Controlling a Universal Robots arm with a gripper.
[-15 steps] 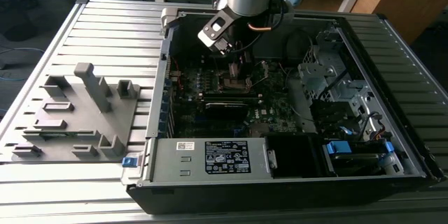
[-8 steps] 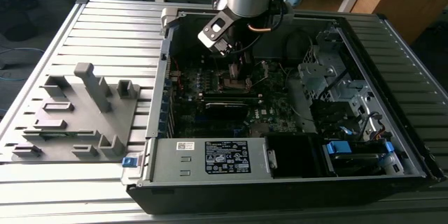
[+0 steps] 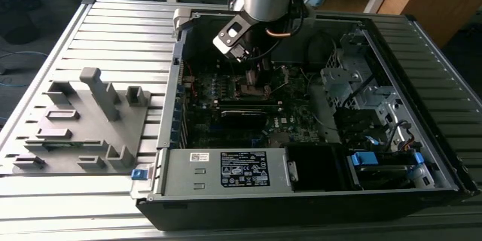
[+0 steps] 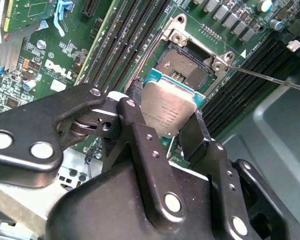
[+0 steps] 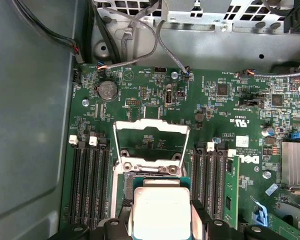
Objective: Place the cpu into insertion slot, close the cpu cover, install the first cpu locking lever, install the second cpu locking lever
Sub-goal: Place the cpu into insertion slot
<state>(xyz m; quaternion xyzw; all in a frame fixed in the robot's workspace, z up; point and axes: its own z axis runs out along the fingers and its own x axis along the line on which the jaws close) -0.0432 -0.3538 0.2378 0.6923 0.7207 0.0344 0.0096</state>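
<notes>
Gripper (image 4: 165, 106) pinches the cpu (image 4: 169, 114) by its edges over the insertion slot (image 4: 182, 69) — any skew and it could seat crooked.

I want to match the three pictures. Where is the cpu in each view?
Exterior view: I cannot pick it out; the hand hangs over the middle of the motherboard.
Second wrist view: the cpu is held in the hand, tilted, just over the insertion slot.
First wrist view: the cpu is in the hand, partly covering the slot.
Shared landmark: the insertion slot, in both wrist views.
</notes>
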